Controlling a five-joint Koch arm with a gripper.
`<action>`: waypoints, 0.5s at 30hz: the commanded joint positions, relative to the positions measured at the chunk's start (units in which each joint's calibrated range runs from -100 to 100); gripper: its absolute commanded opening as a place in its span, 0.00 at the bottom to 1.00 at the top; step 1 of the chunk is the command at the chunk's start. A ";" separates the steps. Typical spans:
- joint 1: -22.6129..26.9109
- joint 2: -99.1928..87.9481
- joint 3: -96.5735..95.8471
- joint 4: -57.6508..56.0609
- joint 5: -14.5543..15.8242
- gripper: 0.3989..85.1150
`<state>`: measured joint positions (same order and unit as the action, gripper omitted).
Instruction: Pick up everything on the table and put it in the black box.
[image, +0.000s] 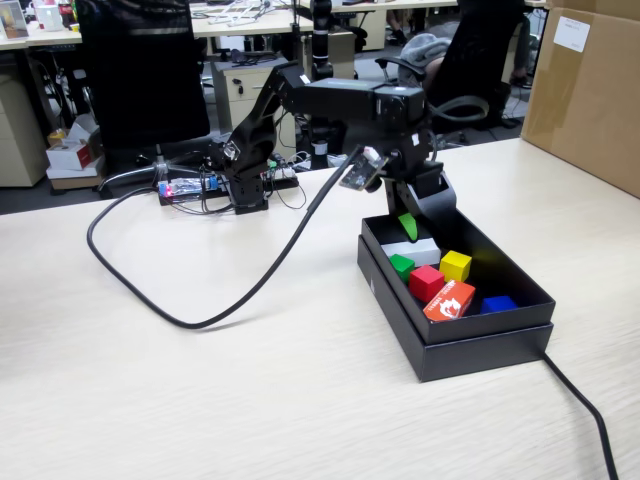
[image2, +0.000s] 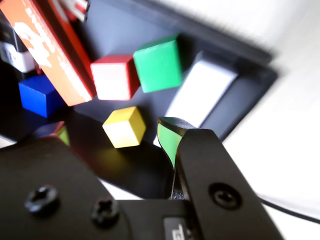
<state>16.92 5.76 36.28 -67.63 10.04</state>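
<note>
Black arm (image: 330, 105), green-padded fingers (image2: 169, 140), screws.

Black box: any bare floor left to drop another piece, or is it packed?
Black box has bare floor at the corner under the gripper, behind the white block. Middle is crowded: green cube, red cube, yellow cube, orange carton, blue cube. Table in front is free.

white lettering on the orange-red carton (image2: 47, 50) — blurred, unreadable, no other legible text
</note>
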 joint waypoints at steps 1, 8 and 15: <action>-1.03 -15.23 -1.11 2.11 -3.13 0.48; -5.08 -36.45 -13.44 2.19 -7.37 0.54; -11.14 -60.32 -40.27 12.39 -11.14 0.57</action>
<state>7.50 -43.04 1.69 -62.60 0.51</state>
